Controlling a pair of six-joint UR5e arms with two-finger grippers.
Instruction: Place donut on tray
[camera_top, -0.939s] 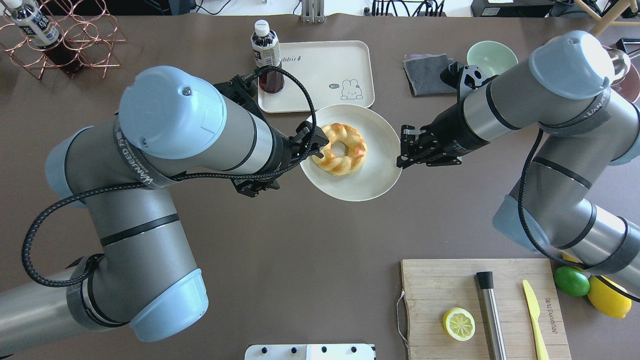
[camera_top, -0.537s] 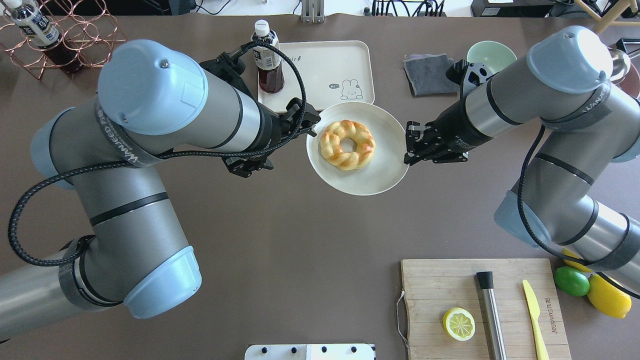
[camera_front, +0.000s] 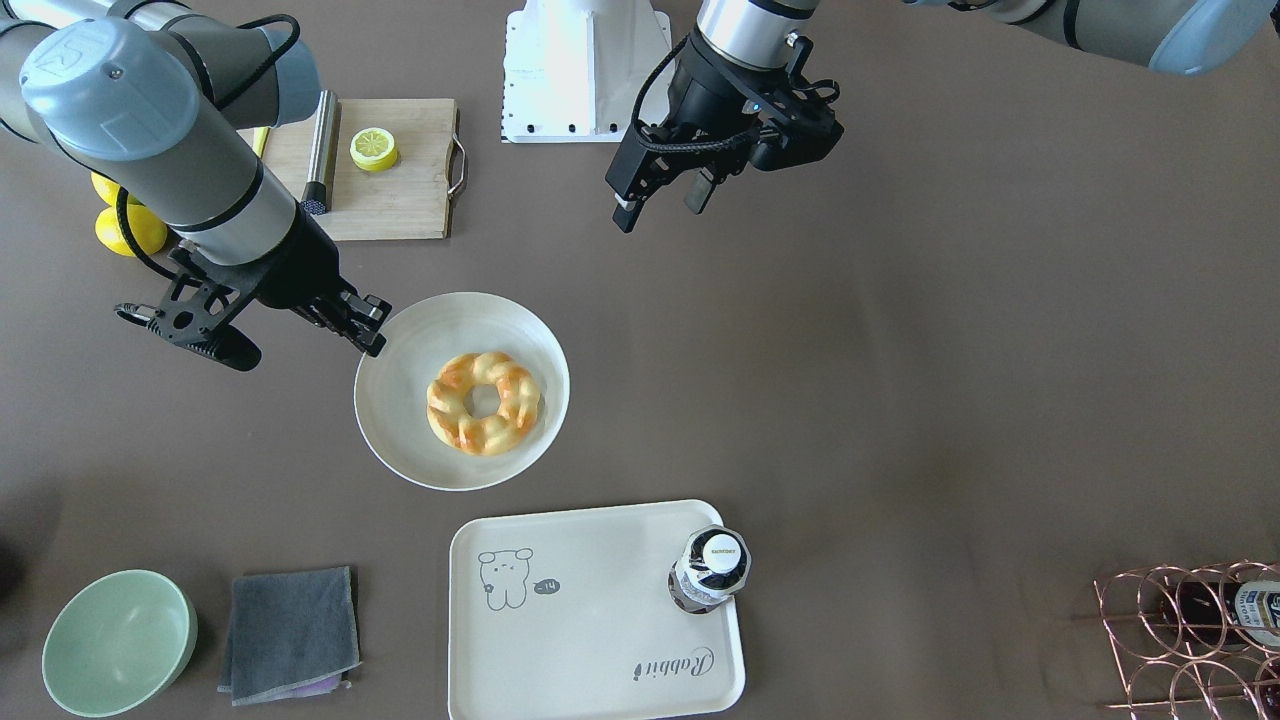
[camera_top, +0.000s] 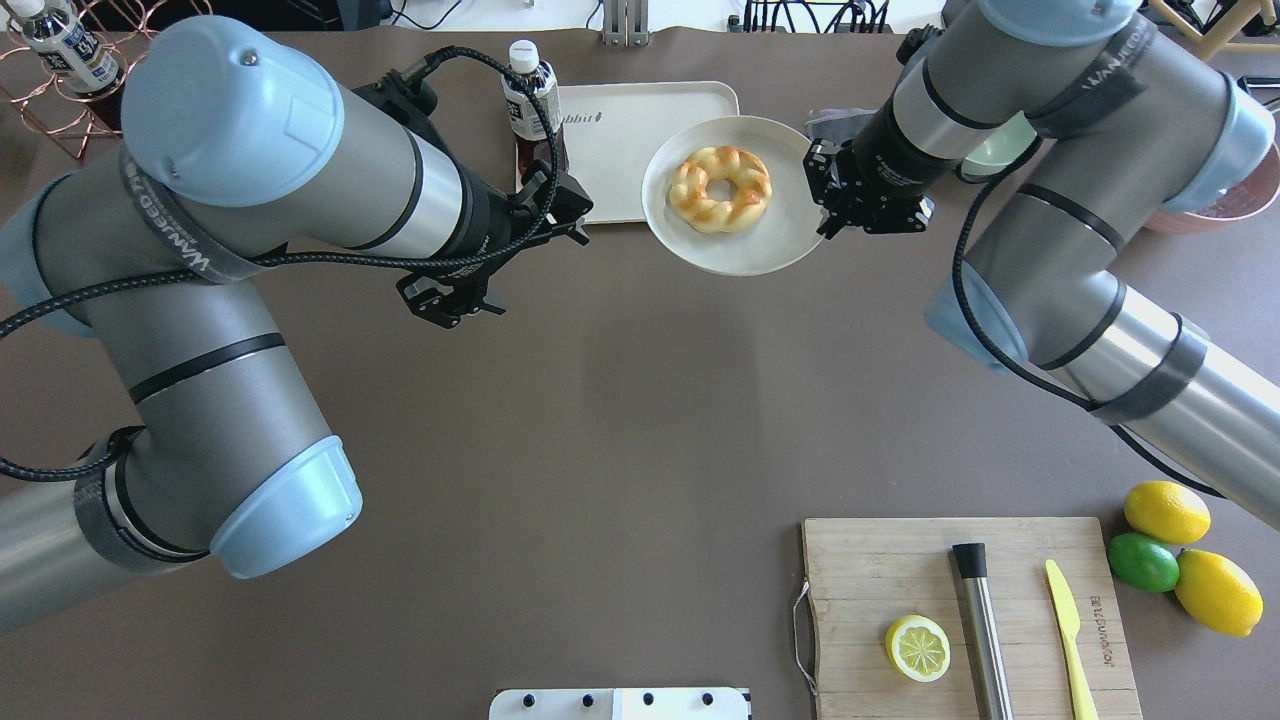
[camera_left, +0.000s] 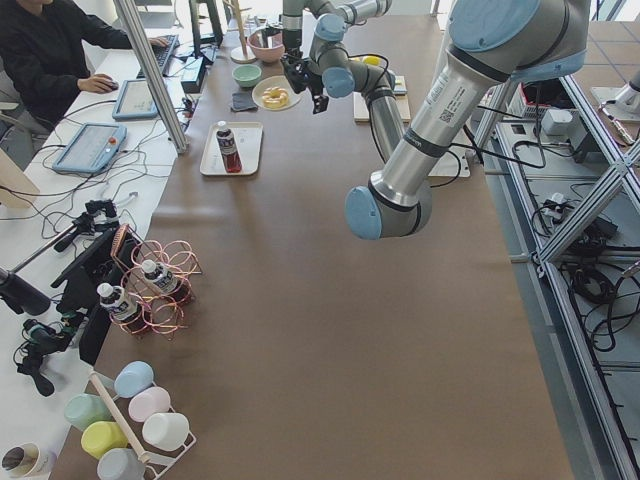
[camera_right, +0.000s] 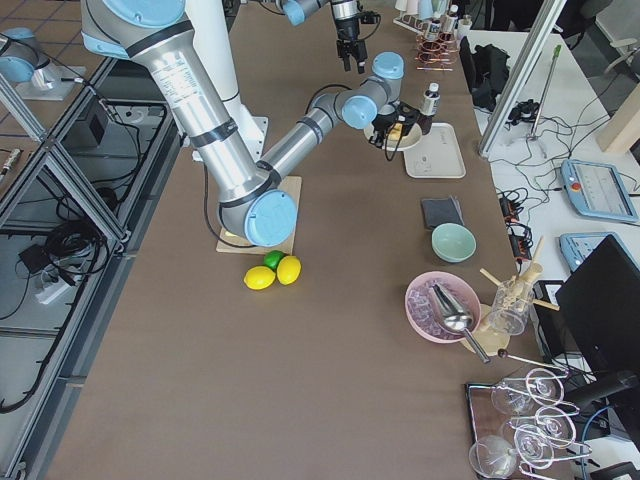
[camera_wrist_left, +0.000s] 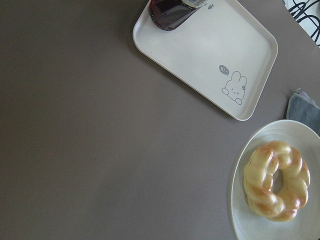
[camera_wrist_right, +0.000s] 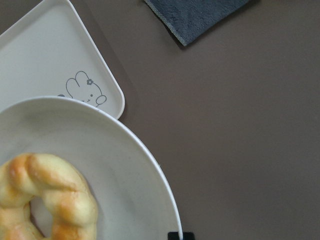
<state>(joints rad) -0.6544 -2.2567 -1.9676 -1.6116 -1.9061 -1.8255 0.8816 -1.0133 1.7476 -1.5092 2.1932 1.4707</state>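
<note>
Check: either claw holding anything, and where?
Right claw pinches the rim of the round white plate, the braided golden donut lying on it. Left claw holds nothing.

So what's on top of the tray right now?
Only a bottle of dark drink stands on the tray, in one corner. The donut is not on it: it lies on the round plate gripped by the right gripper. The bottle hides the tray beneath it.

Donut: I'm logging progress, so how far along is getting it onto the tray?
Done: the right gripper is clamped on the plate rim, with the donut on it. In hand: the plate overlaps the tray corner in the overhead view. Left: the donut lies on the plate, not the tray, so it needs moving across. The left gripper is open and empty.
</note>
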